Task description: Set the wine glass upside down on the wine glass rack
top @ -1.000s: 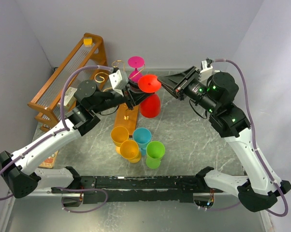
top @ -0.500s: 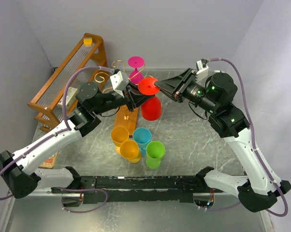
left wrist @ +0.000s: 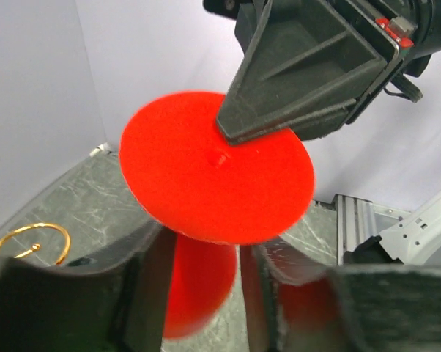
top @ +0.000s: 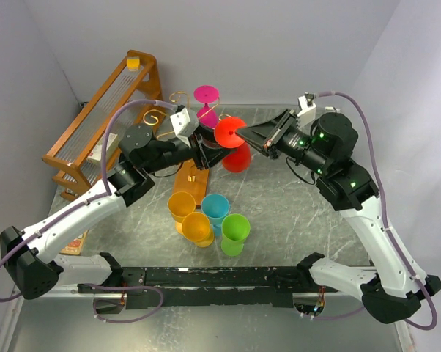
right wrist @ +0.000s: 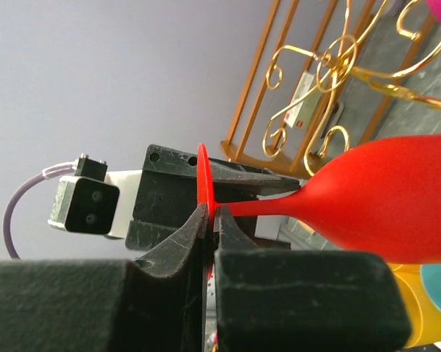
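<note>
1. Red wine glass [top: 239, 156] bridges left pincer [top: 209, 147] and right pincer [top: 239, 134], barring the middle.
2. Gold wine glass rack [top: 191, 180] and pink glass [top: 206, 94] crowd behind.
3. Four cups [top: 215, 207] block the near-centre bench [top: 297, 207]; its right lies open.

White arms [top: 67, 220], black joints [top: 136, 139], green lights [top: 314, 136], lilac cables [top: 136, 105]; left tool [top: 207, 150] and right tool [top: 239, 132] are black wedges.

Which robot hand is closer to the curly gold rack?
Left. The left gripper is opening around the red wine glass right by the gold rack; the right gripper pinches the glass's foot from the far side.
</note>
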Robot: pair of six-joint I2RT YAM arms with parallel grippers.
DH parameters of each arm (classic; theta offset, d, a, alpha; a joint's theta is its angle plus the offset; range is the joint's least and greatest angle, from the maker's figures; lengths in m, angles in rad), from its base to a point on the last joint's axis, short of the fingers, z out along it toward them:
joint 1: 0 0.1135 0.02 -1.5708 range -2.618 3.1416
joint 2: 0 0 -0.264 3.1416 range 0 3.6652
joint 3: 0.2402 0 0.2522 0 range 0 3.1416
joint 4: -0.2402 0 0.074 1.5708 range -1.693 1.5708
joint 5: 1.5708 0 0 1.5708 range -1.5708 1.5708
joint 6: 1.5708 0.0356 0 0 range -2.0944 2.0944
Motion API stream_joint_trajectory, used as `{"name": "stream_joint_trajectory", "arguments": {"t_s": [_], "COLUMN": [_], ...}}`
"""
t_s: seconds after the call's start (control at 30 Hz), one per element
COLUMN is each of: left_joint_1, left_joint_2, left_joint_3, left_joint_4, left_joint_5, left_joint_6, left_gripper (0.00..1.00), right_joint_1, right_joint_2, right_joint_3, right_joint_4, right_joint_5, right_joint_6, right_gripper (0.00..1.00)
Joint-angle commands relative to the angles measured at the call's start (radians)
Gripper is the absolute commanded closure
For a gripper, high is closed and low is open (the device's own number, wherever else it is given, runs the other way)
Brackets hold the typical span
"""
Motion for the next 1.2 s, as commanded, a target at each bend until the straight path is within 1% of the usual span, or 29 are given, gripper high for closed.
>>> {"name": "stream_joint_trajectory", "arguments": {"t_s": [0.0,0.1,0.2,0.3,0.43,0.67,0.9,1.17], "left_joint_1": [-0.003,-0.003,-0.004,-0.004,-0.004,-0.004,-0.003,-0.004], "left_joint_2": [-0.010,-0.039,-0.072,-0.109,-0.172,-0.299,-0.391,-0.446], "left_joint_3": [0.032,0.026,0.015,0.005,0.001,-0.009,-0.030,-0.057], "left_joint_4": [-0.032,-0.047,-0.051,-0.071,-0.129,-0.259,-0.334,-0.348], "left_joint_5": [0.003,-0.007,-0.012,-0.036,-0.123,-0.271,-0.307,-0.323], "left_joint_6": [-0.019,-0.020,-0.025,-0.027,-0.030,-0.022,0.030,0.051], "left_gripper": [0.46,0.37,0.33,0.30,0.28,0.27,0.26,0.26], "right_joint_1": [0.003,0.003,0.003,0.003,0.003,0.002,0.002,0.000], "right_joint_2": [-0.015,-0.022,-0.032,-0.027,-0.004,0.087,0.210,0.305], "right_joint_3": [0.068,0.102,0.106,0.107,0.099,0.073,0.084,0.101], "right_joint_4": [-0.067,-0.116,-0.136,-0.154,-0.133,-0.008,0.130,0.199], "right_joint_5": [0.111,0.186,0.264,0.345,0.425,0.537,0.525,0.447], "right_joint_6": [-0.066,-0.079,-0.089,-0.117,-0.164,-0.246,-0.294,-0.325], "right_gripper": [1.00,1.00,1.00,1.00,1.00,1.00,1.00,1.00]}}
